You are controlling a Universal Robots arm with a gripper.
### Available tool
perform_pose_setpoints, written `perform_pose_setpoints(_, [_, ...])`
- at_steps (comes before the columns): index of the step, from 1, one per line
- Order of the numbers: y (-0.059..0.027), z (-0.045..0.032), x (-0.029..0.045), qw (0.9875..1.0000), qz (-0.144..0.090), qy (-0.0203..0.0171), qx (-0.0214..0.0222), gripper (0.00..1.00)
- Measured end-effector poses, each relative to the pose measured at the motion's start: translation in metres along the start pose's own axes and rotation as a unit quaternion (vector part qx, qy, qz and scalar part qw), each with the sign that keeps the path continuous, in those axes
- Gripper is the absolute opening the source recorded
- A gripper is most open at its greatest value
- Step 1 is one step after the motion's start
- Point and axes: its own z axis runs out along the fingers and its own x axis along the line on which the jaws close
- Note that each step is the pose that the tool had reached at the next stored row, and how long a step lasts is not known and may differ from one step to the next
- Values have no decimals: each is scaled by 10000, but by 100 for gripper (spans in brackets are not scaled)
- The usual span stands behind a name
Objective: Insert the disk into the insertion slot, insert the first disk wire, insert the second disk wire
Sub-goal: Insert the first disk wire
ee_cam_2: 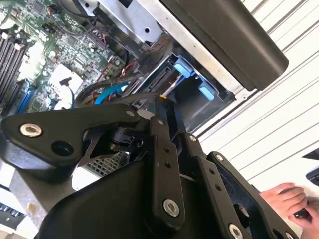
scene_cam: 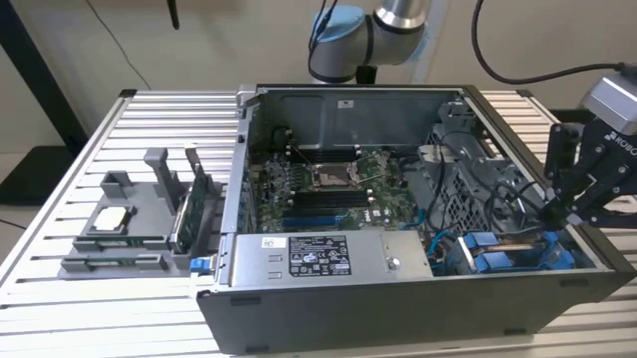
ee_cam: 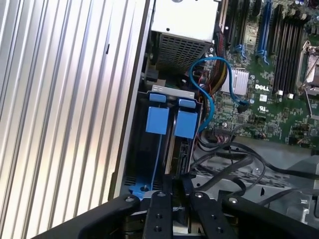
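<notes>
Open computer case [scene_cam: 348,104] on the slatted table [scene_cam: 149,127]. At the exterior view's right, the insertion slot [ee_cam: 135,149] holds the disk [ee_cam: 186,124], seated on edge beside a second blue carrier [ee_cam: 158,119] (tabs level). Its long axis follows the case wall, blue tab away from your claw [ee_cam: 173,188], which sits at the opposite end; the claw is clenched

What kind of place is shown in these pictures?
Probably a robotics lab or test bench: an open computer case lies on a slatted metal table, a robot arm is behind it, and a grey parts stand sits beside it.
</notes>
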Motion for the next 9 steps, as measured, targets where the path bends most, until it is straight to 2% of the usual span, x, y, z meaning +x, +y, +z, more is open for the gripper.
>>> perform_pose_setpoints(5, [-31, 24, 31, 10000, 14, -5, -85, 19])
perform_pose_setpoints(9, [-36, 66, 33, 9999, 88, -15, -95, 19])
